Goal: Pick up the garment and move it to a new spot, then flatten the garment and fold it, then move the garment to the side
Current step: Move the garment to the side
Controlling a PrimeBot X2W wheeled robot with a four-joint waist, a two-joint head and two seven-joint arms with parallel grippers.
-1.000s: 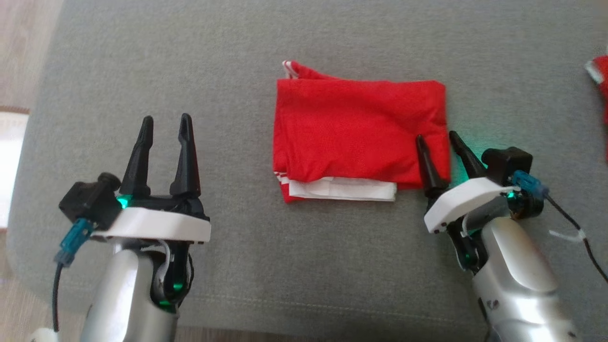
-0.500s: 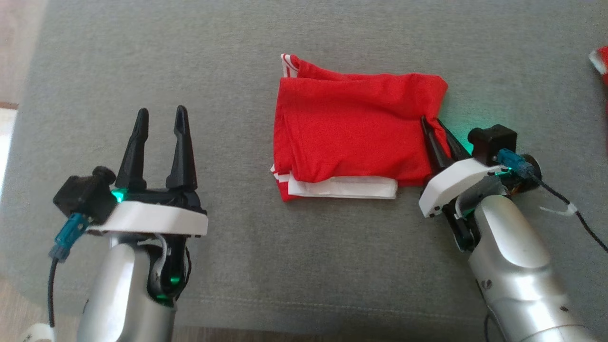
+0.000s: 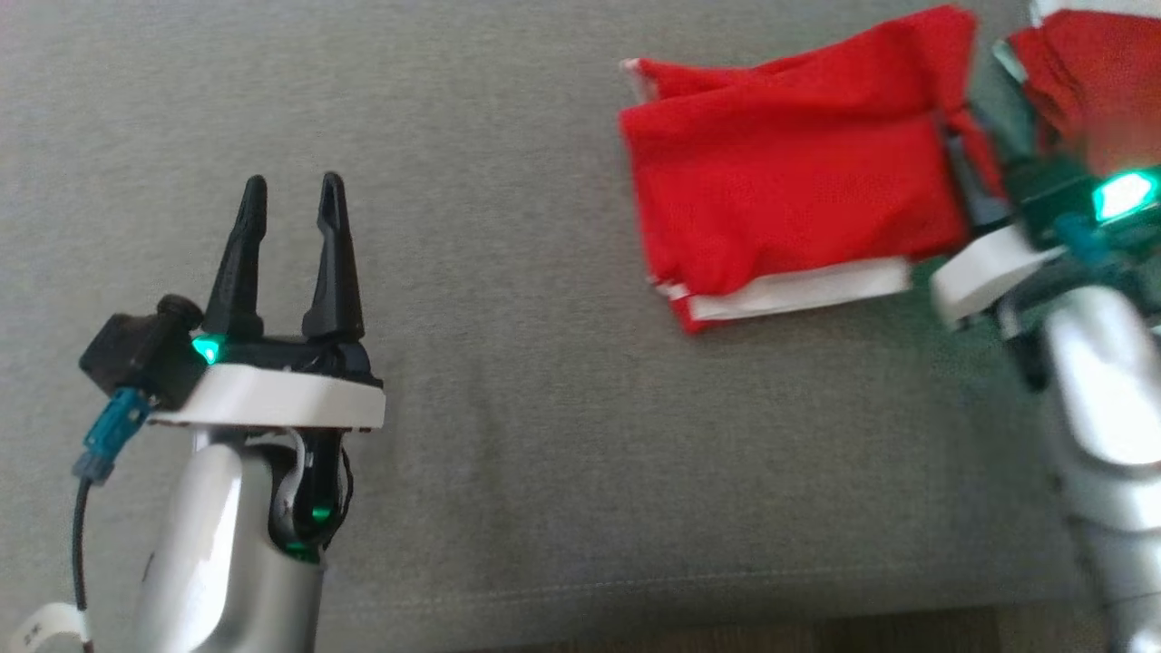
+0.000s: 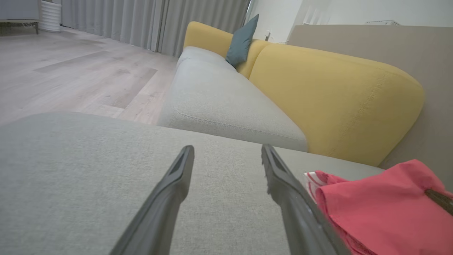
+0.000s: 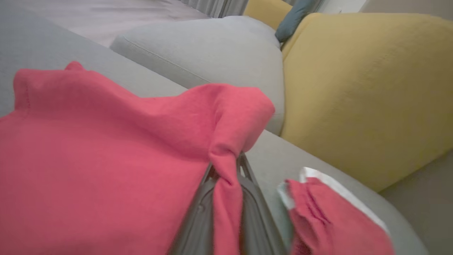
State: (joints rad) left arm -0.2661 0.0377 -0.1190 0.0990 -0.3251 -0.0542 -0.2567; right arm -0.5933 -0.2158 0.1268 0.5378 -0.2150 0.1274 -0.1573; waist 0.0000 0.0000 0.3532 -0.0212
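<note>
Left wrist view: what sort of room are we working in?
Probably a home living room: a yellow sofa with a teal cushion, floor-length grey curtains, and a wood floor.

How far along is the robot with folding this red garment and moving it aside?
Done: the red garment is folded on the grey cushion. In hand: the right pincer is shut on its right edge, bunching the cloth, for the move to the side. Remaining: setting it down and letting go. The left pincer is open.
</note>
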